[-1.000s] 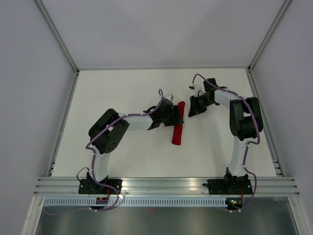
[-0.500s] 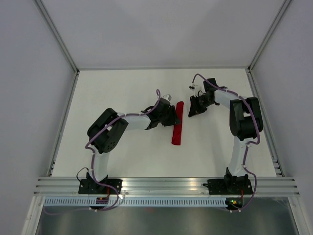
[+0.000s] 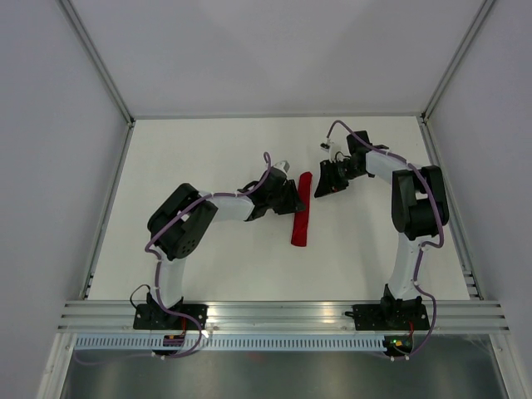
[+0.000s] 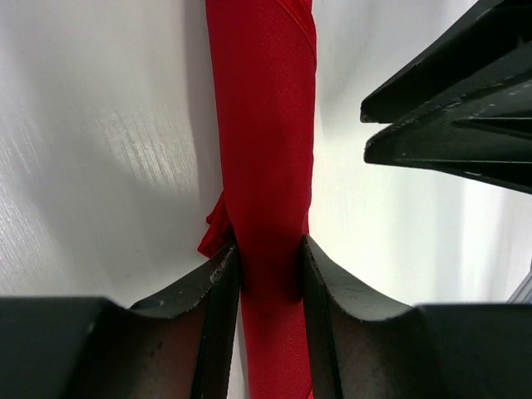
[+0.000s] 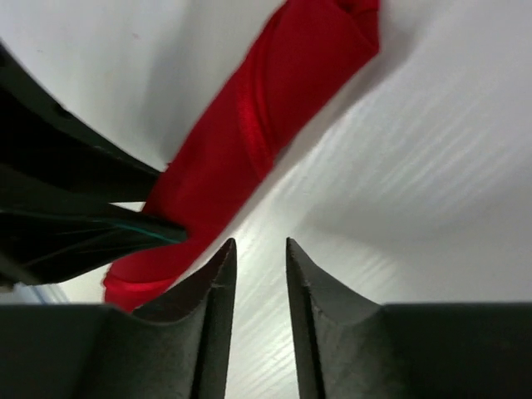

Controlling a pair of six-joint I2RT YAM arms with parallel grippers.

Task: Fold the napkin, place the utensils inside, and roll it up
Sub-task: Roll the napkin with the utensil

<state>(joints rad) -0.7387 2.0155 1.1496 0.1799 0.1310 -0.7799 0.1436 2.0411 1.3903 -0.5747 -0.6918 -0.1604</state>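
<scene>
While the napkin (image 3: pixel 302 212) lies rolled into a tight red tube in the middle of the table (image 3: pixel 208 150), the left gripper (image 4: pixel 270 258) clamps it crosswise, fingers pressed against both sides. The right gripper (image 5: pixel 256 253) hangs just beside the roll's far end, jaws slightly apart, holding nothing.

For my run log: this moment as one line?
rolled deep-red fabric napkin | left gripper: clamped on it | right gripper: slightly open, empty
</scene>
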